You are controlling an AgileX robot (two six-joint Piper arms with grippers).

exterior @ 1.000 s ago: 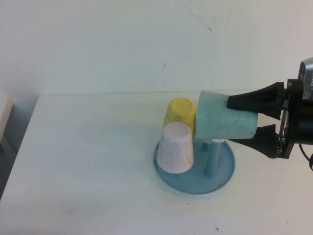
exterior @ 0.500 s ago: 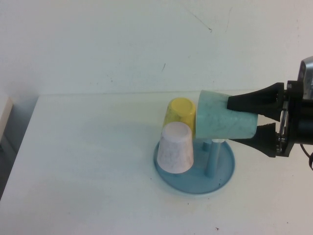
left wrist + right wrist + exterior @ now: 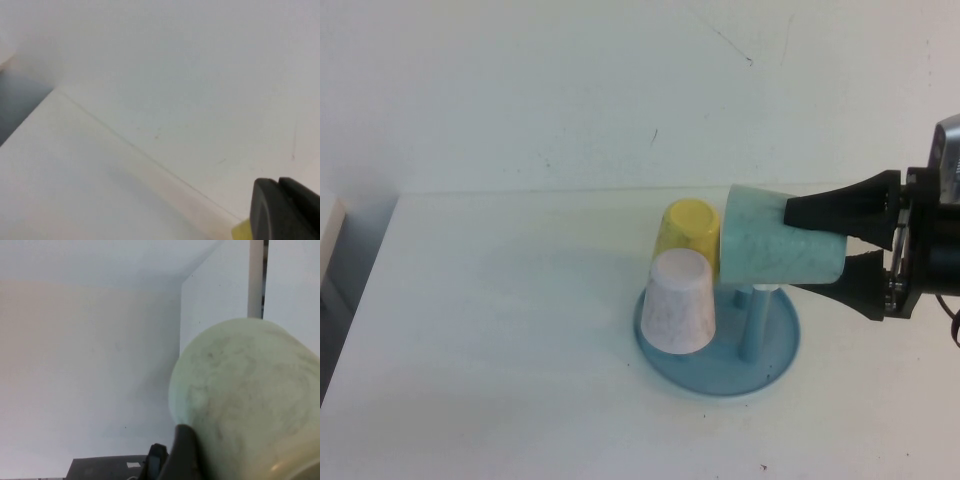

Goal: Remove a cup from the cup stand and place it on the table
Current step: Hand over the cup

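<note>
Item: cup (image 3: 775, 250), mint-green, lying sideways above the cup stand (image 3: 720, 345), at my right gripper (image 3: 820, 245), fingers wide open. Left gripper (image 3: 285, 210): barely in view; fingers shut on nothing. Handling note: I judged it best to lift clear of the pegs before lowering to the table (image 3: 500, 350).
</note>
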